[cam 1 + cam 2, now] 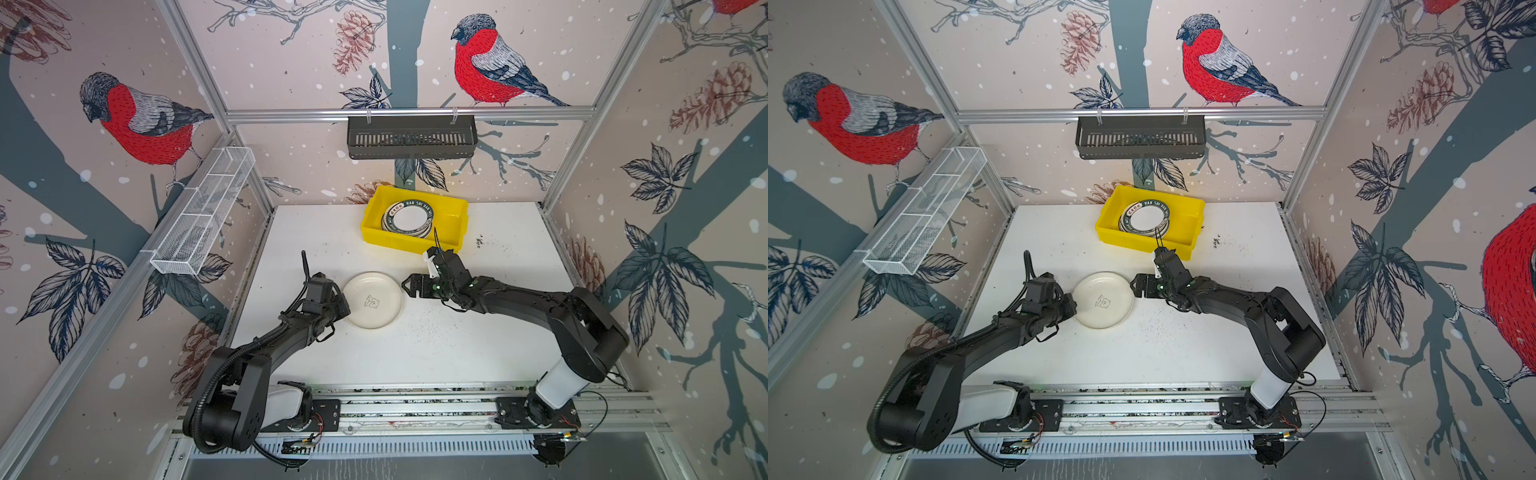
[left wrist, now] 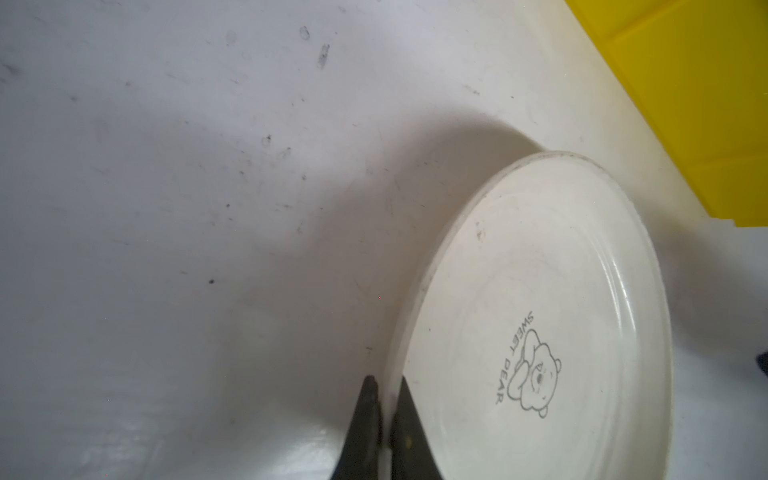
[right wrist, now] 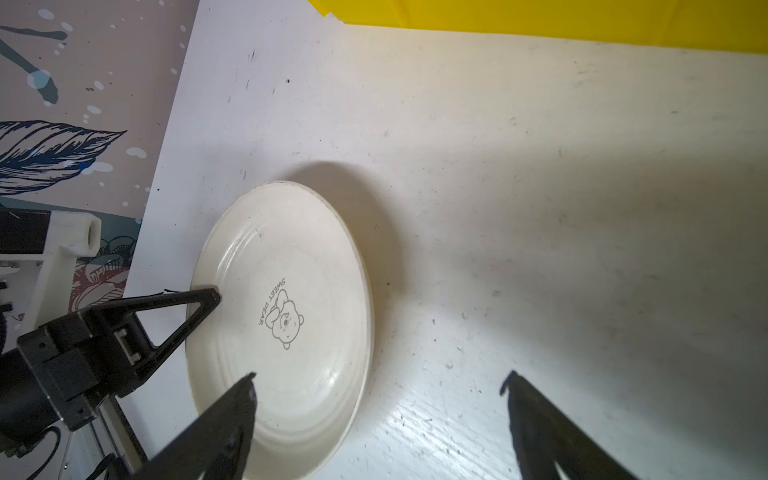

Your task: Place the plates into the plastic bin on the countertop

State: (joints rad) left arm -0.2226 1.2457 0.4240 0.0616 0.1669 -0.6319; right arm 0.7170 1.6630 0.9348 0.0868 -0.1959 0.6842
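The left jaws pinch the rim of the cream plate (image 2: 540, 299), which lies on the bench (image 1: 316, 232) between them and the spread right jaws, one tip over its edge. Beyond the right jaws the bin (image 1: 407, 243) holds teal-rimmed plates (image 1: 409, 218), their count hard to make out; both wrist views cut the bin off.

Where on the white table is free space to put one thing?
Free: countertop left of the yellow bin; the front strip between cream plate and base rail. Crowded: the middle, where left gripper and right gripper flank that plate.
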